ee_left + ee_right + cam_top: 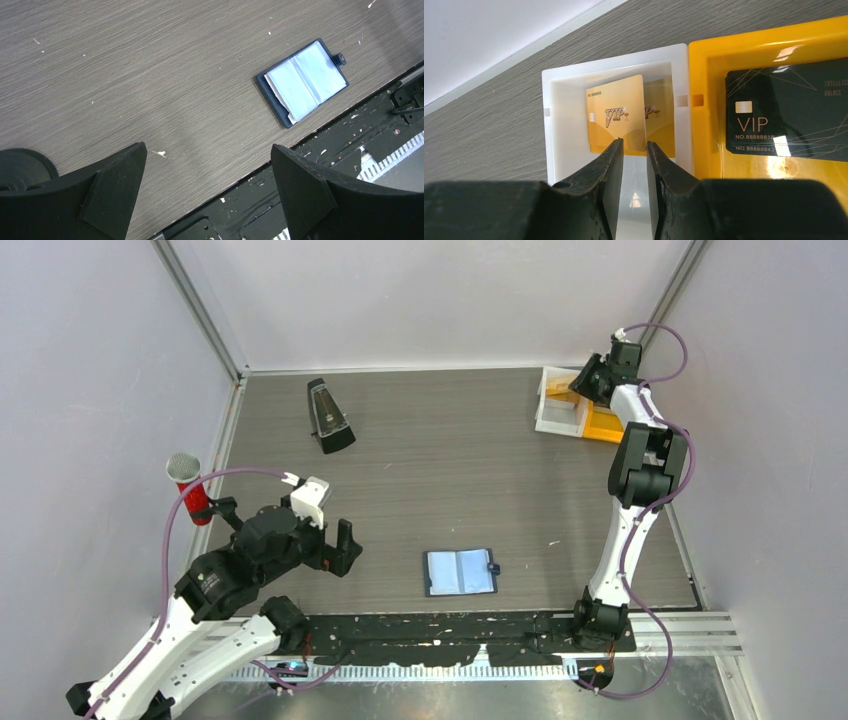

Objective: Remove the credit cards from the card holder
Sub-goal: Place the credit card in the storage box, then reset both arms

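**Desk:** Where is the holder (pixel 460 572) lying?

**Photographer:** It is lying open and flat on the table (pixel 450 470), close to the near edge. Its pale-blue sleeves are facing up and its snap tab is sticking out to the right.

**Desk:** And the cards?

**Photographer:** All are sitting well apart from the holder, far behind it and to its right. Two overlapping gold cards are sitting in the white tray (pixel 614 57). The black card (pixel 789 115) is lying flat in the yellow tray (pixel 769 35), which is butting against the white one on the side farther from the holder.

**Desk:** What are the end effectors doing?

**Photographer:** The right end effector (pixel 634 144) is hanging over the white tray. Its fingers are standing a narrow gap apart and gripping nothing, with a gold card's lower edge showing just past their tips. The left end effector (pixel 207 146) is hovering above the table just left of the holder, its jaws spreading wide and holding nothing.
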Motion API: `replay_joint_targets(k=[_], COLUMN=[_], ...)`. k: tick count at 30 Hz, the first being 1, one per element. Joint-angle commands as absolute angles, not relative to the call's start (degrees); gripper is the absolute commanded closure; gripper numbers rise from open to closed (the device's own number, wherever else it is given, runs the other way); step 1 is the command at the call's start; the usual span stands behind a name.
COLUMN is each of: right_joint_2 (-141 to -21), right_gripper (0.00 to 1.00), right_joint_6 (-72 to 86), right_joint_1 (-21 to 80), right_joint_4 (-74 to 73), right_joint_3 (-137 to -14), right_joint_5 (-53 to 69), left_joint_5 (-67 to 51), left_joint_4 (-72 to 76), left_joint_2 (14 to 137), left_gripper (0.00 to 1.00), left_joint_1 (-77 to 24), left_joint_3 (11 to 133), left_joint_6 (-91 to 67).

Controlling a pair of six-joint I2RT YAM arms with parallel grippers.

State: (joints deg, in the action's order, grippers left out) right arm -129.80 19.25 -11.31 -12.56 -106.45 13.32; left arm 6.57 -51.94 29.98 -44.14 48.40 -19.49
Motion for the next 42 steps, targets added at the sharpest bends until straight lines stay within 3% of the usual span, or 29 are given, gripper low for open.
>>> replay_joint_targets(k=[1,4,10,19,24,27,35,42], right_joint_2=[-124.5,-123.4,-120.8,-106.4,-92.7,-81.3,-48.9,-30.7], right_gripper=[0.68,0.67,0.55,0.45,0.21,0.01,0.04,0.05], right_joint_6=[19.6,20.1,20.4,19.3,15.4,13.8,11.8,15.3], right_joint_1=[-10.9,-10.6,-9.1,-3.9,3.6,7.3,15.7,15.9], right_joint_4=[-13.3,-14.3,-17.9,-20.6,-20.3,-20.5,-24.0,-33.2], right_joint_3=[-108.2,-108.4,-109.6,-97.3,-81.5,-73.2,-50.0,-46.0], right_joint_5=[10.5,8.7,6.8,7.2,4.8,2.9,3.4,14.5], left_joint_5=[7.5,7.2,6.9,6.4,4.7,4.7,2.7,5.5], left_joint_4=[-50.9,-50.9,-50.8,-49.4,-47.7,-45.2,-35.2,-32.1], left_joint_2=[29.7,29.5,28.3,26.8,24.8,22.8,17.4,13.5], left_gripper=[0.01,0.01,0.01,0.01,0.01,0.01,0.01,0.0], left_joint_1=[-44.2,-44.1,-44.2,-44.2,-44.2,-44.2,-44.2,-44.2], left_joint_3=[48.2,48.3,48.3,48.2,48.1,47.5,41.7,37.4], left_joint_6=[-20.0,-19.9,-19.0,-18.8,-19.6,-21.2,-28.7,-32.4])
